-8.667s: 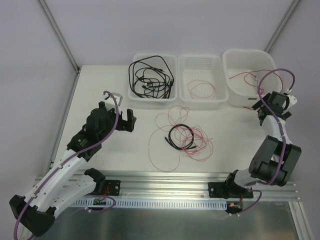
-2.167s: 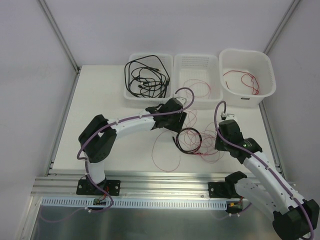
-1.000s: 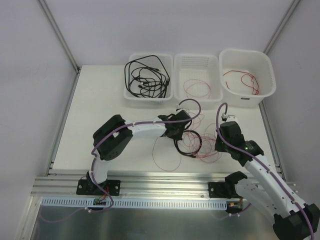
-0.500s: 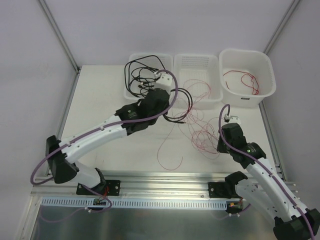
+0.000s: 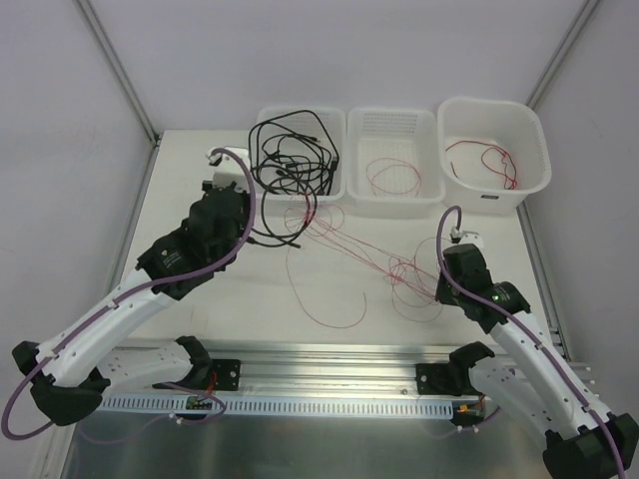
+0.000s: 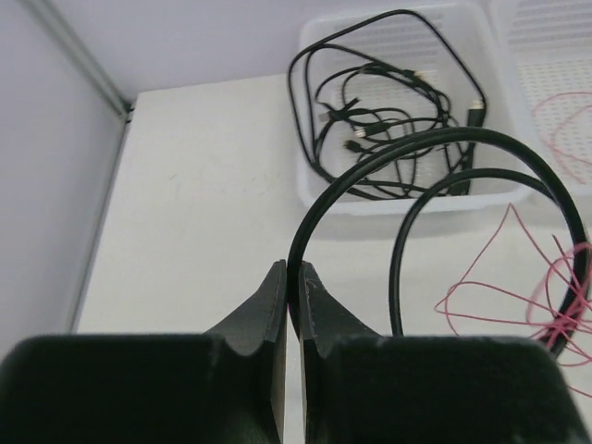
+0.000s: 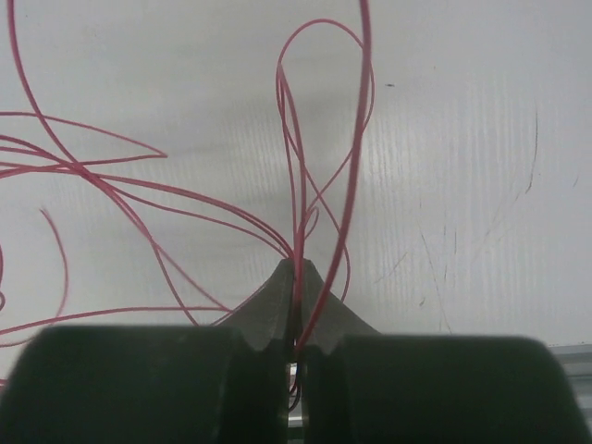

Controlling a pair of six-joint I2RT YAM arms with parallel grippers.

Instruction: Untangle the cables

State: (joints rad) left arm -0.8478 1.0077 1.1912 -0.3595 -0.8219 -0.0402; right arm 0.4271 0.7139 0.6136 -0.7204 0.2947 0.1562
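Swinging back leftward, the left gripper [image 5: 243, 205] has dragged the black cable [image 5: 275, 239] along with the still-caught red wires [image 5: 349, 242], which now stretch taut across the surface [image 5: 190, 160] to the right gripper [image 5: 442, 269]. From the left wrist, its fingers are pressed together on the black loop, raised before the basket [image 6: 351, 205]. From the right wrist, the fingers pinch several red strands low over the surface, likely anchoring them so the pull parts the tangle.
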